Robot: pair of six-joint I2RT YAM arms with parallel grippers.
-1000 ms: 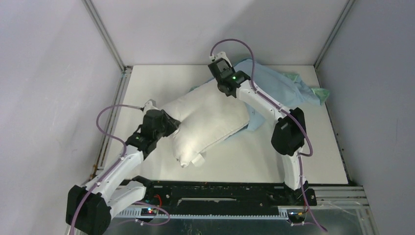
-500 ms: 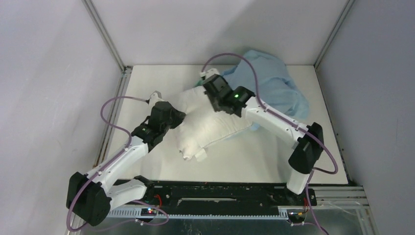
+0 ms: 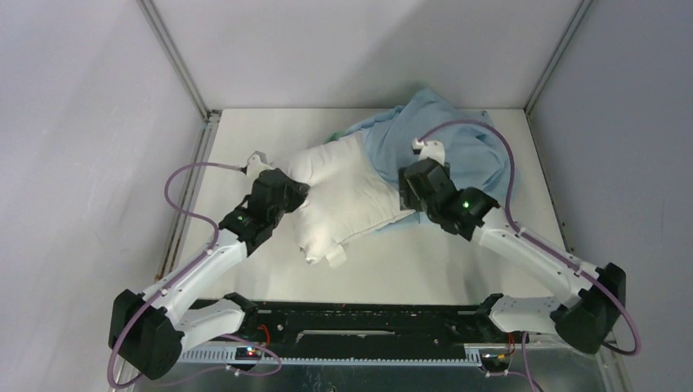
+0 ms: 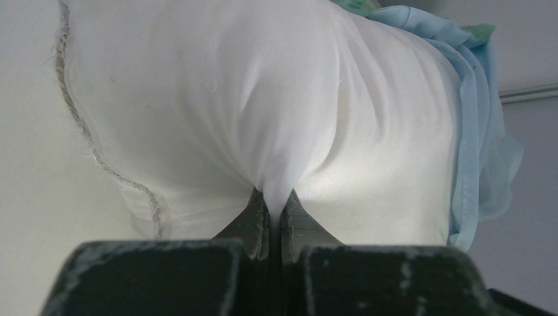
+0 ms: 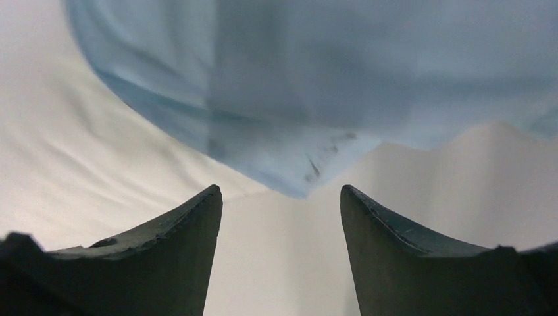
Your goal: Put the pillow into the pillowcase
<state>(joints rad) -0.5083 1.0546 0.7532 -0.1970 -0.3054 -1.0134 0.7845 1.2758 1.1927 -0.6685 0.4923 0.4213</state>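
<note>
Pillow (image 4: 263, 99) fold pinched in closed left claw (image 4: 274, 199); right claw (image 5: 279, 192) agape, empty, before pillowcase (image 5: 329, 79) edge.

The white tabletop (image 3: 425, 265) carries the pillow (image 3: 347, 196) mid-surface, with the pillowcase (image 3: 462, 147) overlapping its far right end.

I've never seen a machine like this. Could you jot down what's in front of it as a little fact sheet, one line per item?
pillow: cream, plump, lying on the white table
pillowcase: light blue, wrinkled, its edge draped over the pillow's far end
left gripper: shut, pinching a fold of the pillow
right gripper: open, holding nothing, pointed at the pillowcase's edge
progress: most of the pillow is outside the pillowcase
</note>
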